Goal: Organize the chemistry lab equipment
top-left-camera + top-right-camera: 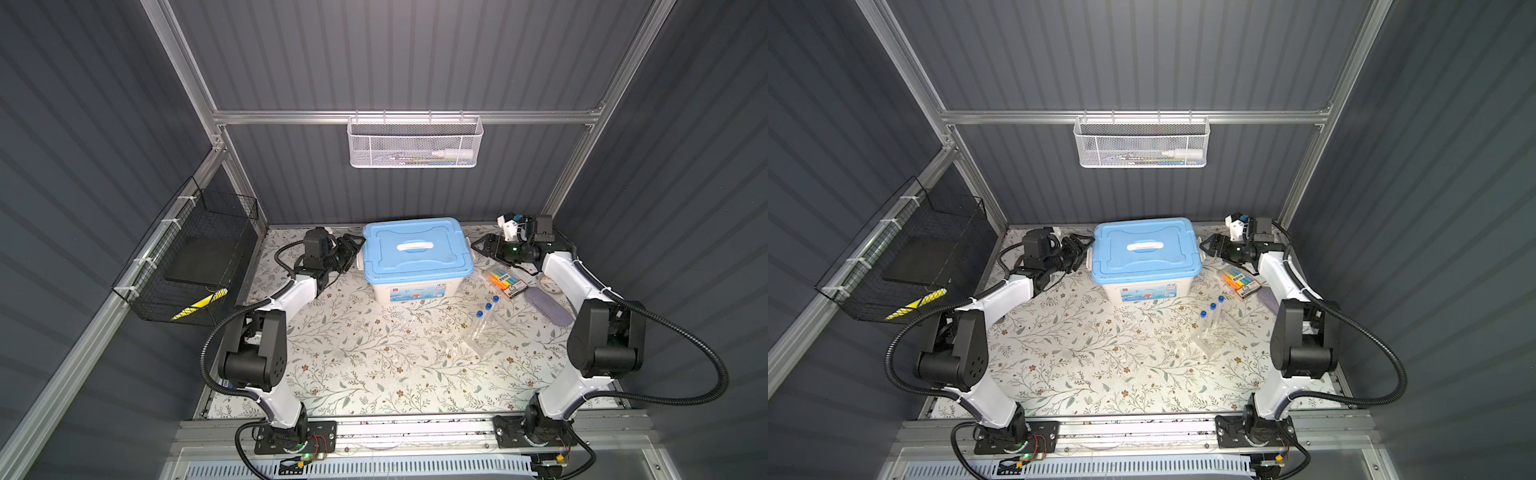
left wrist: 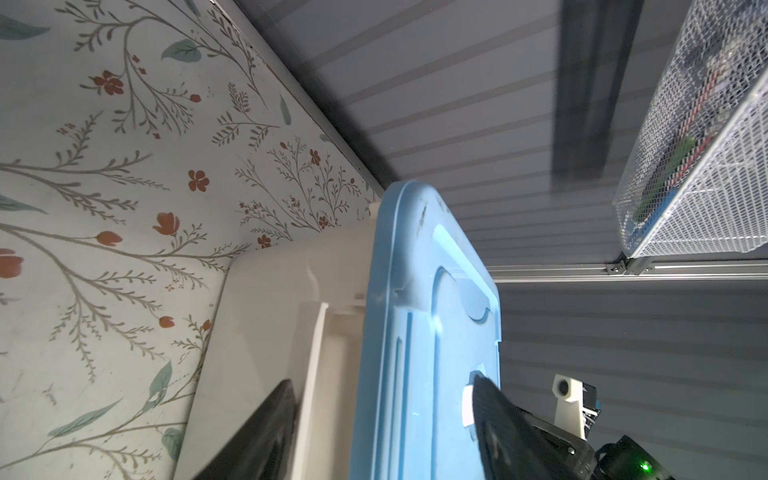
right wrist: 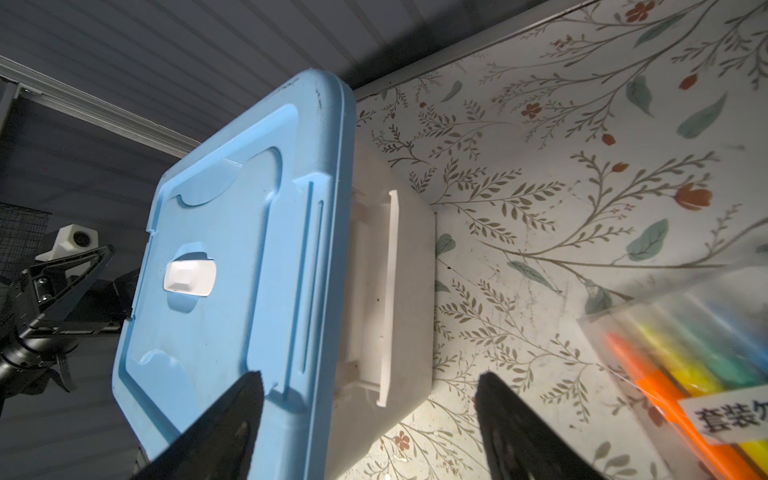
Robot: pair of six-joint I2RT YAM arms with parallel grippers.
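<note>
Three clear blue-capped tubes [image 1: 487,311] [image 1: 1212,311] stand in a clear plastic rack [image 1: 484,338] [image 1: 1209,337] on the right of the table. A white storage box with a blue lid [image 1: 415,259] [image 1: 1144,259] stands at the back centre, lid on. My left gripper [image 1: 357,246] [image 1: 1082,245] [image 2: 382,380] is open at the box's left end, one finger over the lid [image 2: 419,316] and one beside the white side latch. My right gripper [image 1: 476,246] [image 1: 1204,245] [image 3: 370,375] is open at the right end, one finger over the lid [image 3: 228,199], the other out over the table.
A pack of coloured markers [image 1: 505,282] [image 3: 690,357] lies right of the box, with a grey-purple flat thing [image 1: 546,309] beyond it. A white mesh basket [image 1: 413,143] hangs on the back wall, a black wire basket [image 1: 195,266] on the left wall.
</note>
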